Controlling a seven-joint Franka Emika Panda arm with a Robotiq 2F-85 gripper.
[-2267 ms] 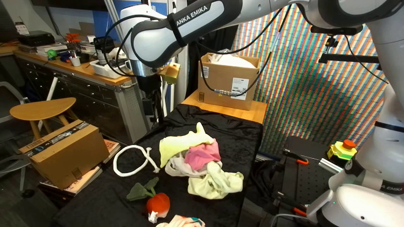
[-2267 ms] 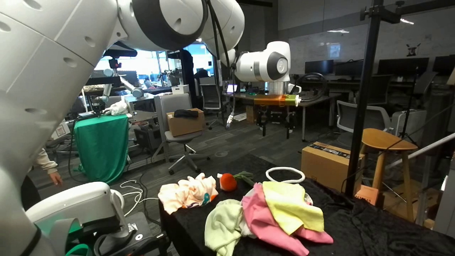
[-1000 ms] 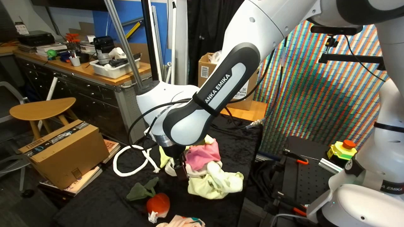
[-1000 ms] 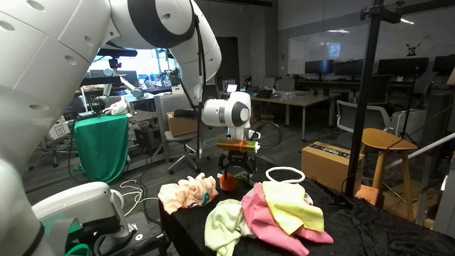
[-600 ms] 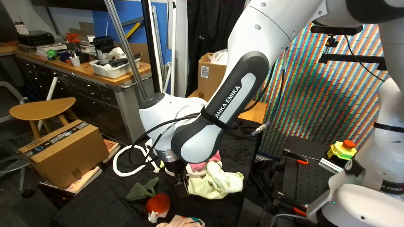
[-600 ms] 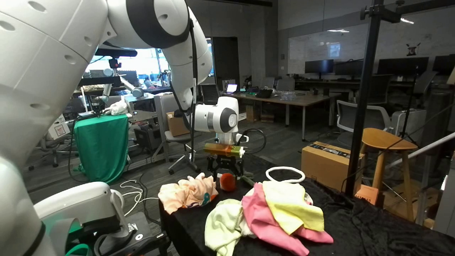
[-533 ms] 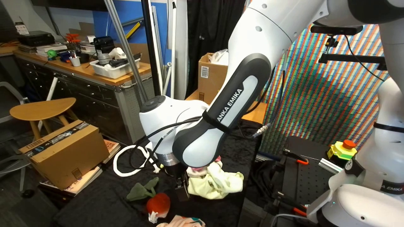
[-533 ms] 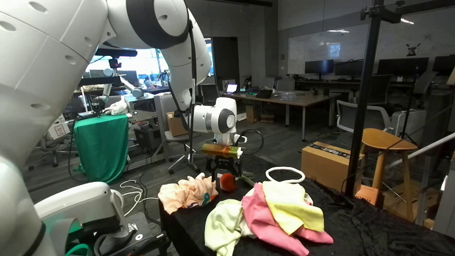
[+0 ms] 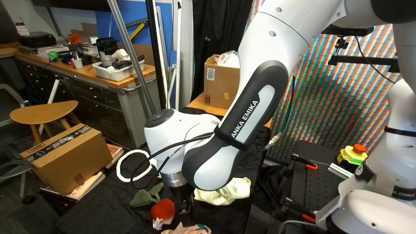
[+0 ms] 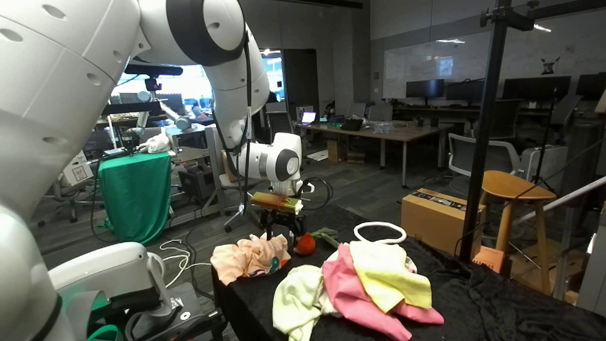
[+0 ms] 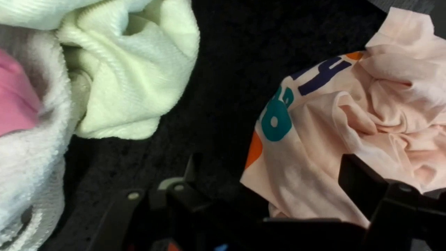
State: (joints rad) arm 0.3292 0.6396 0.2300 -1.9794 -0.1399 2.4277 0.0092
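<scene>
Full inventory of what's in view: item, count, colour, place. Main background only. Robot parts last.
table: one, black-draped, foreground
printed cloth: one, peach, at table edge
toy vegetable: one, red-green, beside printed cloth
rope: one, white, looped on table
yellow cloth: one, yellow, over pink cloth
pink cloth: one, pink, partly under yellow cloth
fluffy cloth: one, whitish, against pink cloth
pale cloth: one, light green, beside fluffy cloth
cardboard boxes: several, brown, around table
stool: one, wood-brown, near a box
emergency stop: one, red-yellow, near robot base
workbench: one, dark, wooden top, background
chairs: several, grey, background
arm: one, white and black, above table
jaws: one pair, black, open, by printed cloth
</scene>
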